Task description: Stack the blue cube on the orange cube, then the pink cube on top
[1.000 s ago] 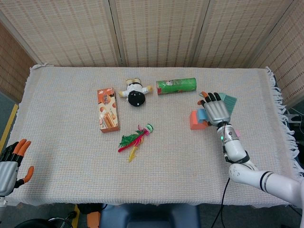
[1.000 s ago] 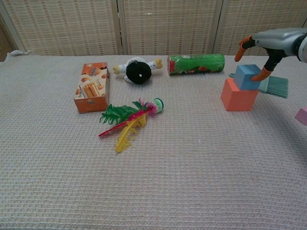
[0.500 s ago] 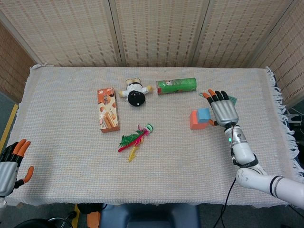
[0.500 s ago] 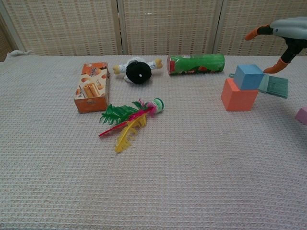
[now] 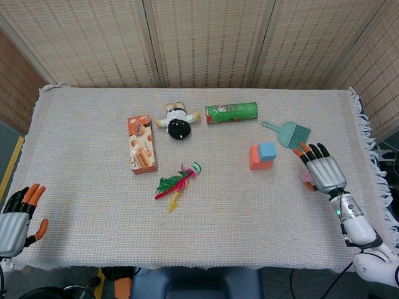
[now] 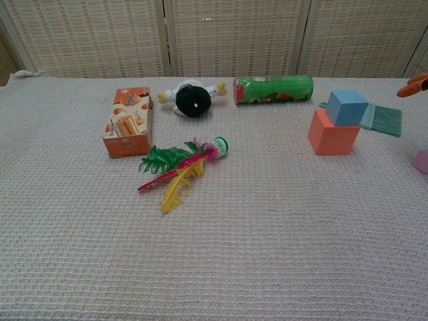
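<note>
The blue cube (image 5: 267, 151) sits on the orange cube (image 5: 254, 158), shifted toward that cube's right side; the chest view shows the blue cube (image 6: 348, 107) overhanging the orange cube (image 6: 332, 134) a little. My right hand (image 5: 323, 168) hovers open, fingers spread, over the pink cube (image 5: 305, 179), which it mostly hides. In the chest view the pink cube (image 6: 421, 161) lies at the right edge, and only an orange fingertip (image 6: 416, 87) of that hand shows above it. My left hand (image 5: 15, 215) hovers open at the table's near left corner, holding nothing.
A teal brush (image 5: 292, 132) lies just behind the cubes. Further back are a green can (image 5: 231, 112) and a black-and-white plush toy (image 5: 179, 122). An orange snack box (image 5: 141, 143) and a feather toy (image 5: 177, 184) lie left of centre.
My right hand has let go of the blue cube and drawn back to the right and nearer, over the pink cube. The blue cube stays on the orange cube.
</note>
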`<action>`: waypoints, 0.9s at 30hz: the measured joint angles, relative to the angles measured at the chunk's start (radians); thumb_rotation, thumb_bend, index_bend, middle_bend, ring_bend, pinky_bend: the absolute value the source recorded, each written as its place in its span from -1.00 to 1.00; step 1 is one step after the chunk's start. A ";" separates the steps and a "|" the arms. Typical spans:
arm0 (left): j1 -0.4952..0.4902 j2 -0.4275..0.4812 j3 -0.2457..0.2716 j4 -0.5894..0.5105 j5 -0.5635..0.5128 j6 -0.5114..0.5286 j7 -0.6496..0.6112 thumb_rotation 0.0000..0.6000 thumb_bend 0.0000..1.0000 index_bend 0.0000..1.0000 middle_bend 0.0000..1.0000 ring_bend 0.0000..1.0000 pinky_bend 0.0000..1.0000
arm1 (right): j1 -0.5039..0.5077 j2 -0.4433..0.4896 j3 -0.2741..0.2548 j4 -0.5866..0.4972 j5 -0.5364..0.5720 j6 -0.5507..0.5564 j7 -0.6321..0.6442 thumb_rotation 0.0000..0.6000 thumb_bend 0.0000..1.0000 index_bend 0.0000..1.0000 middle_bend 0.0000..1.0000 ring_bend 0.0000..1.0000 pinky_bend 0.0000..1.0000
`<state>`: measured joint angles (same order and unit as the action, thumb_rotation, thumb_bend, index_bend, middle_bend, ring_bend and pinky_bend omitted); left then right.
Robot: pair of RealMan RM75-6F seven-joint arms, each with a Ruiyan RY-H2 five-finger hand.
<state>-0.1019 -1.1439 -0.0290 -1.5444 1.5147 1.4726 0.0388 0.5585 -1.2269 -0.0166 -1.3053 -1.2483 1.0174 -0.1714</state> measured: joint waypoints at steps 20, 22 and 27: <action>-0.018 -0.017 0.001 0.014 -0.032 -0.050 0.014 1.00 -0.09 -1.00 -1.00 -1.00 -0.82 | -0.046 -0.260 -0.016 0.482 -0.106 -0.082 0.145 1.00 -0.72 -0.49 -1.00 -1.00 -1.00; -0.018 -0.018 0.000 0.015 -0.035 -0.051 0.016 1.00 -0.09 -1.00 -1.00 -1.00 -0.82 | -0.042 -0.274 -0.006 0.503 -0.111 -0.088 0.168 1.00 -0.72 -0.46 -1.00 -1.00 -1.00; -0.018 -0.019 -0.001 0.018 -0.041 -0.052 0.016 1.00 -0.09 -1.00 -1.00 -1.00 -0.82 | -0.027 -0.301 0.007 0.549 -0.135 -0.102 0.209 1.00 -0.72 -0.25 -1.00 -1.00 -1.00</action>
<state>-0.1197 -1.1624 -0.0302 -1.5261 1.4741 1.4205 0.0548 0.5314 -1.5278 -0.0094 -0.7567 -1.3830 0.9155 0.0373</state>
